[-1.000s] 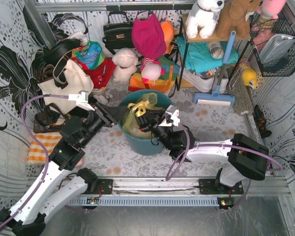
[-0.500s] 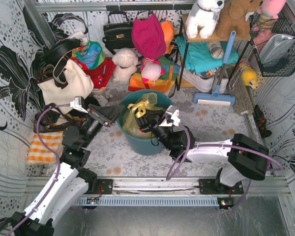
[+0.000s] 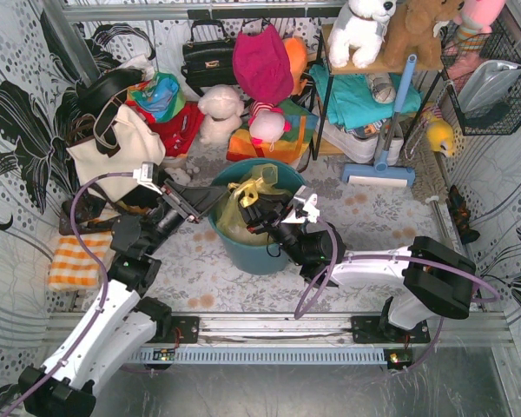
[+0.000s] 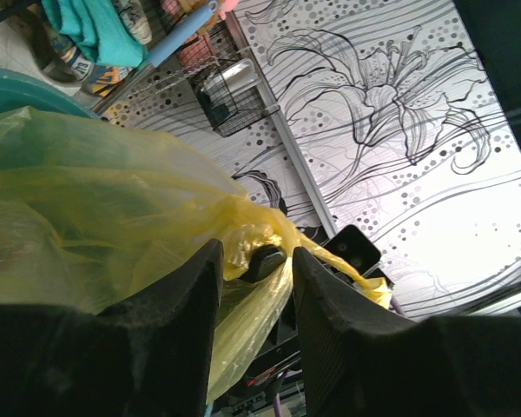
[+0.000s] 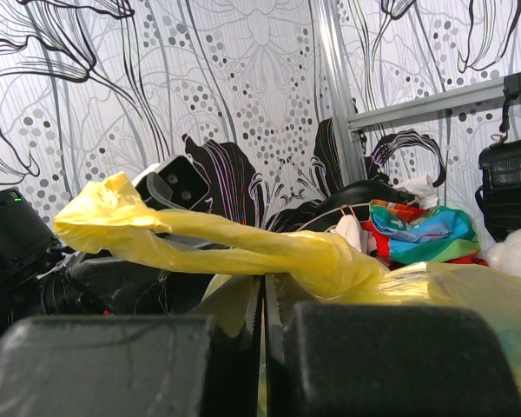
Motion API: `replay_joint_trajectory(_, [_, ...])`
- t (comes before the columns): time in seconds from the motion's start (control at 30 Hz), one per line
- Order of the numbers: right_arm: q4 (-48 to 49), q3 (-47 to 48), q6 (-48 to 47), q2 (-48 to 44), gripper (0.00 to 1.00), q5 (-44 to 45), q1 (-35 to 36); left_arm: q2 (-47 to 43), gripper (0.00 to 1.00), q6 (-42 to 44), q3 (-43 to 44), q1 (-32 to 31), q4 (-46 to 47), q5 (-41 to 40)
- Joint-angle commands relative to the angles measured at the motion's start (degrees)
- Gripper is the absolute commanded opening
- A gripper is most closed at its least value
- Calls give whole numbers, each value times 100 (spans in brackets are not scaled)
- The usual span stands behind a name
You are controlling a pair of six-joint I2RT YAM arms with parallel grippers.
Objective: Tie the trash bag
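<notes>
From above, the trash bag [image 3: 241, 205] sits inside the teal bin [image 3: 260, 254]. The left gripper [image 3: 207, 201] is at the bin's left rim and the right gripper [image 3: 253, 208] is over its middle. At the left wrist, the fingers [image 4: 184, 300] stand apart with yellow film lying loose in the gap and the bin's rim [image 4: 17, 87] behind. At the right wrist, the fingers [image 5: 330, 347] are closed flat together on a fold of the bag, whose twisted end [image 5: 243, 248] runs just above them.

One high view, two close wrist views.
The top camera looks down from behind over the whole table [image 3: 378, 217]; the wrist cameras face each other, tight on the yellow bag [image 3: 241, 207] that all three share.
</notes>
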Motion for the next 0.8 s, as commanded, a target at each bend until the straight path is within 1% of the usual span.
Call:
replay_joint_trajectory(0.0, [660, -51, 98, -173, 0, -69, 28, -112, 48, 248, 98, 36, -249, -40])
replay_joint_trajectory(0.07, [660, -47, 99, -181, 0, -82, 29, -161, 49, 320, 102, 37, -386, -140])
replay_joint_trajectory(0.13, [660, -45, 100, -182, 0, -79, 32, -119, 48, 317, 101, 36, -356, -125])
replay_joint_trajectory(0.3, [660, -67, 107, -199, 0, -51, 33, 21, 38, 12, -95, 36, 325, 34])
replay_joint_trajectory(0.7, [656, -63, 193, -173, 0, -69, 37, 425, 33, -257, -205, 36, 1400, 272])
replay_joint_trajectory(0.77, [660, -73, 206, -173, 0, -57, 31, 431, 27, -253, -192, 36, 1448, 321])
